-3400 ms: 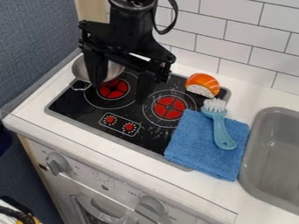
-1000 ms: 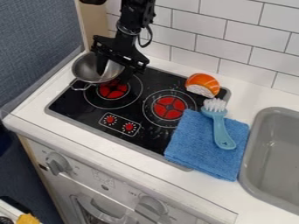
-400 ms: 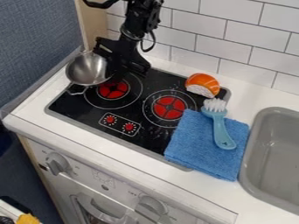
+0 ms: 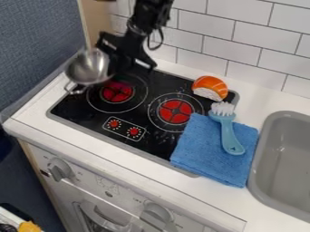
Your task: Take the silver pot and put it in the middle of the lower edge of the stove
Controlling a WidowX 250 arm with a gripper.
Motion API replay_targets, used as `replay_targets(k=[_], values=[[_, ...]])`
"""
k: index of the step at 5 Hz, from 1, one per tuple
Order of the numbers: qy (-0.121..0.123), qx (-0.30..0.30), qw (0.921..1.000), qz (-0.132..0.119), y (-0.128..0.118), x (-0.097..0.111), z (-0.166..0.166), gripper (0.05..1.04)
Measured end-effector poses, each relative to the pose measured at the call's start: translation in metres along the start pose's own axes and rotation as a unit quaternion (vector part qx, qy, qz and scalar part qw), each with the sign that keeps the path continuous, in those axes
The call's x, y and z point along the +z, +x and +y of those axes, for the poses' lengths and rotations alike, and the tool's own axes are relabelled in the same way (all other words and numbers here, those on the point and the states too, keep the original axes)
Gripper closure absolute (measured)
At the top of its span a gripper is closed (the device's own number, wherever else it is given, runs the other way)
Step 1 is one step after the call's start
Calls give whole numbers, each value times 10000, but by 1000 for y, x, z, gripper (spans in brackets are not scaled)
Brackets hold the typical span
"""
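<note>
A: And here's the silver pot [image 4: 88, 67], tipped over at the upper left corner of the stove [image 4: 79, 117], bowl out past the left edge! Who's got hold of it?

B: The gripper [image 4: 115, 71] does, by the look of it, clamped on the right side of the rim, though the exact bite is hard to make out.

A: So it's a carry, you'd say?

B: I would, and an early one. The goal is the middle of the lower edge, just below the control panel [image 4: 124, 128], and the pot is well apart from that.

A: How do you play it?

B: Keep the squeeze firm; a rim grip on one side lets a round bowl swing. Get clear height first, then come down and right across the left burner [image 4: 117, 92], slowly, no jerks.

A: And that handle [image 4: 75, 89], pointing lower left?

B: Watch it! It could drag on the stove if the carry is low. Bring the bowl level before touchdown, set the base down flat, then let go straight up so the rim isn't hooked.

A: Anything to avoid?

B: The blue cloth [image 4: 209, 147], over at the lower right corner. Stop short of it!
</note>
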State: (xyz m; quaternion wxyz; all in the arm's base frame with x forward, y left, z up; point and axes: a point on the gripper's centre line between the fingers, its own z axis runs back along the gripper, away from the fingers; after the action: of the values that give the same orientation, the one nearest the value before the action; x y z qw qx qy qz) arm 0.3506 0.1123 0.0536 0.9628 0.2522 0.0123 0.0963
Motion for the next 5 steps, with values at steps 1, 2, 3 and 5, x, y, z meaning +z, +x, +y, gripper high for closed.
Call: replay_targets(k=[1, 2, 3, 5], values=[[221, 2, 9998, 12, -7, 3, -4, 1011], [139, 108, 9998, -113, -20, 19, -5, 1011], [-41, 339, 9994, 42, -45, 22, -19, 1011], [-125, 2272, 9692, 943, -61, 34, -35, 1011]])
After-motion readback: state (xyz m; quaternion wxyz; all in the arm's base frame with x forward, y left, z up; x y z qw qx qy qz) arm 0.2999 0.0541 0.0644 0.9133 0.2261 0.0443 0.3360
